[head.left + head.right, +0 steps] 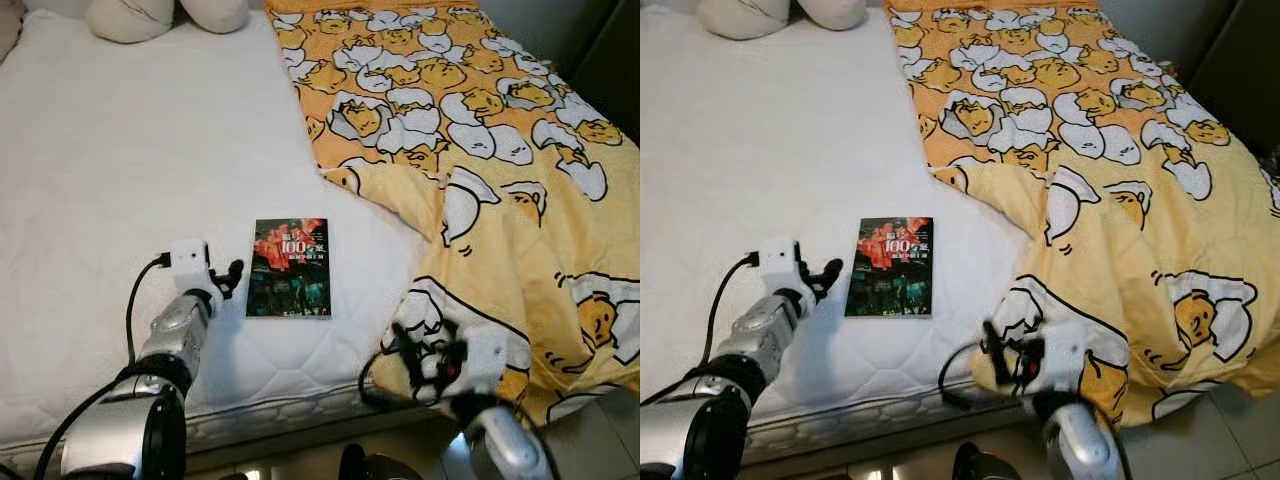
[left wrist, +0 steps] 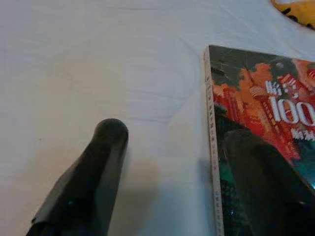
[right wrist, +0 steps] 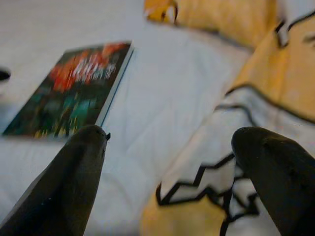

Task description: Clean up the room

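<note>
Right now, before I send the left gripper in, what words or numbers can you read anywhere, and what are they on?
"100": large white number on the cover of the book lying on the mattress.
Characters around the number: too blurred to read.
Text along the book's spine: too small to read.
Blanket: cartoon egg pattern, no text.

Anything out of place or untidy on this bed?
Yes. A book lies loose on the bare white mattress, beside the open left gripper. The yellow egg-print blanket is bunched to one side, its corner hanging over the bed edge near the open right gripper, leaving most of the mattress uncovered.
</note>
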You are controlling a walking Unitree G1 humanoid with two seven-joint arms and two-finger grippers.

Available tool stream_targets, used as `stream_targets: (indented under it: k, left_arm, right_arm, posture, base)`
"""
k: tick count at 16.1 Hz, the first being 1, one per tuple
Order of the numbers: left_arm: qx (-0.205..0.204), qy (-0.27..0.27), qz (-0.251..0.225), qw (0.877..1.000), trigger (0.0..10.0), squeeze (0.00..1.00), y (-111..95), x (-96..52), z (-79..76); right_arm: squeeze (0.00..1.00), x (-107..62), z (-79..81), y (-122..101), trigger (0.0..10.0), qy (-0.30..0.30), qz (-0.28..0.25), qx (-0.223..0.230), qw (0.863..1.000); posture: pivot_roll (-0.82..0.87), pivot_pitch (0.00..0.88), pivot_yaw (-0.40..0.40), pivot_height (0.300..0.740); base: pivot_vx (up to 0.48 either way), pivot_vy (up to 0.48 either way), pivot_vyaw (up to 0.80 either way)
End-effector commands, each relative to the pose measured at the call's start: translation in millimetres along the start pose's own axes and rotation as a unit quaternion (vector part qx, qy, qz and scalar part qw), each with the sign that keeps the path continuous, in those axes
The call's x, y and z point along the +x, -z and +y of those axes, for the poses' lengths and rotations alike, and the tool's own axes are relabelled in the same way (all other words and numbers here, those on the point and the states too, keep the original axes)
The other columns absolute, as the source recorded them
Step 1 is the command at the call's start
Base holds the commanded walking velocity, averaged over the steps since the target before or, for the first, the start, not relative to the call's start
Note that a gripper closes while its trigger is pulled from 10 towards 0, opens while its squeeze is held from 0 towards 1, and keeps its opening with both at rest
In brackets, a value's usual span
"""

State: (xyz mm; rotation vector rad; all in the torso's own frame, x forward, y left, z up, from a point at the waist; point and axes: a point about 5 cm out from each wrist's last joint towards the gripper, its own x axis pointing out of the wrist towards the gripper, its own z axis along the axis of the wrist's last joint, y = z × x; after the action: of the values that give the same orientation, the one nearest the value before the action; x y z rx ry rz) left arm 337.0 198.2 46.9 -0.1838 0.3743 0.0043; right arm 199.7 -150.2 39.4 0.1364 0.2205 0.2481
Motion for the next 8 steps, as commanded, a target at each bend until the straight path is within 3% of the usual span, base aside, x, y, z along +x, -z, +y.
stream_targets:
  k: [1,4,8]
  left_arm:
    - [-0.013,0.011,0.010,1.000,10.0,1.00,0.2,1.2,-2.7]
    - [-0.022,0.024,0.028,0.999,10.0,1.00,3.1,1.4,-4.1]
    - [0.018,0.024,0.055,0.998,10.0,1.00,14.0,-0.1,-7.5]
  right_arm:
    - [0.00,-2.2,0.8,2.1,10.0,-0.007,0.004,0.003,1.000]
    - [0.00,-6.5,11.1,2.5,10.0,-0.033,0.008,0.008,0.999]
    - [0.00,-10.1,20.7,-0.7,10.0,-0.048,0.001,0.005,0.999]
  posture:
    - [-0.09,0.127,-0.039,0.740]
    - [-0.11,0.143,-0.023,0.740]
    - [-0.14,0.160,-0.007,0.740]
  base:
    - [0.000,0.000,0.00]
    - [0.000,0.000,0.00]
    - [0.000,0.000,0.00]
